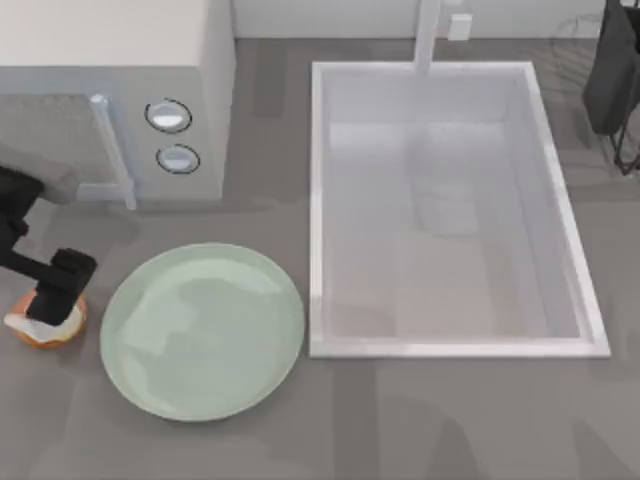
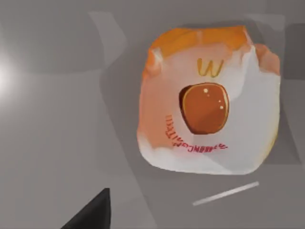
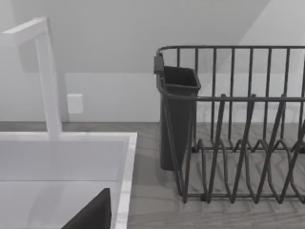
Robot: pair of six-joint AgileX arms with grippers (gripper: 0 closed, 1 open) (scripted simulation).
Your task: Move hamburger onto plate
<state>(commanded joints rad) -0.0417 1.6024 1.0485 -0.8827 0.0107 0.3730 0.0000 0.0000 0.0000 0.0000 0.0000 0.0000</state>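
Note:
The hamburger (image 1: 28, 327) lies on the counter at the far left, just left of the plate. In the left wrist view the hamburger (image 2: 207, 102) appears from directly above, orange-brown with white patches, red lettering and a yellow mark. The pale green plate (image 1: 200, 330) has nothing on it. My left gripper (image 1: 52, 300) hangs right over the hamburger and covers part of it. Whether it touches the food cannot be told. My right arm (image 1: 612, 70) is out of the top view.
A white sink basin (image 1: 316, 200) with a faucet (image 1: 430, 35) sits right of the plate. A grey appliance with two round knobs (image 1: 168, 115) stands behind the plate. A dark wire dish rack (image 3: 238, 133) with a cup holder stands beside the sink.

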